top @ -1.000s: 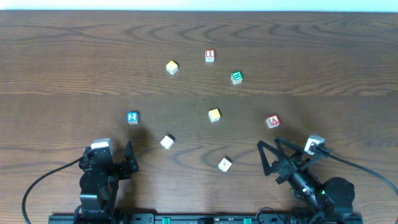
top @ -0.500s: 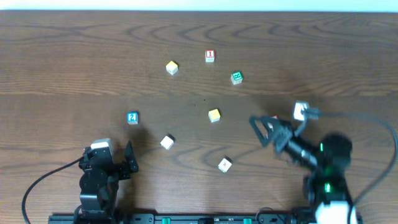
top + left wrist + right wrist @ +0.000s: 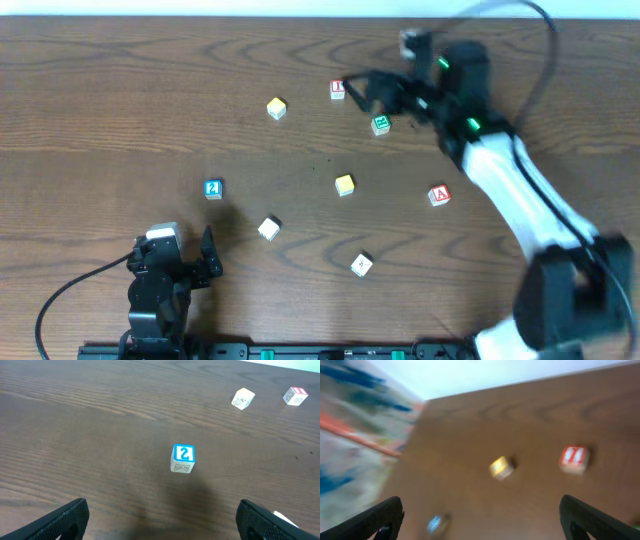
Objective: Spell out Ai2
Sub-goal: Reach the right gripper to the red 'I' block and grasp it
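Note:
The red "A" block (image 3: 438, 195) lies at centre right of the table. The red "I" block (image 3: 337, 89) lies at the far middle and shows blurred in the right wrist view (image 3: 574, 457). The blue "2" block (image 3: 212, 189) lies at the left; it is sharp in the left wrist view (image 3: 183, 458) and blurred in the right wrist view (image 3: 436, 523). My right gripper (image 3: 358, 92) is open and empty, stretched far out just right of the "I" block. My left gripper (image 3: 205, 255) is open and empty at the near left, with the "2" block ahead of it.
A green block (image 3: 380, 124) lies just below the right gripper. Yellow blocks lie at the far left-centre (image 3: 276, 108) and in the middle (image 3: 344, 185). White blocks lie near the front (image 3: 268, 228) (image 3: 361, 264). The right wrist view is motion-blurred.
My right arm has swung from the near right corner up across the table to the far middle, beside the "I" block. The left arm and all blocks have not moved.

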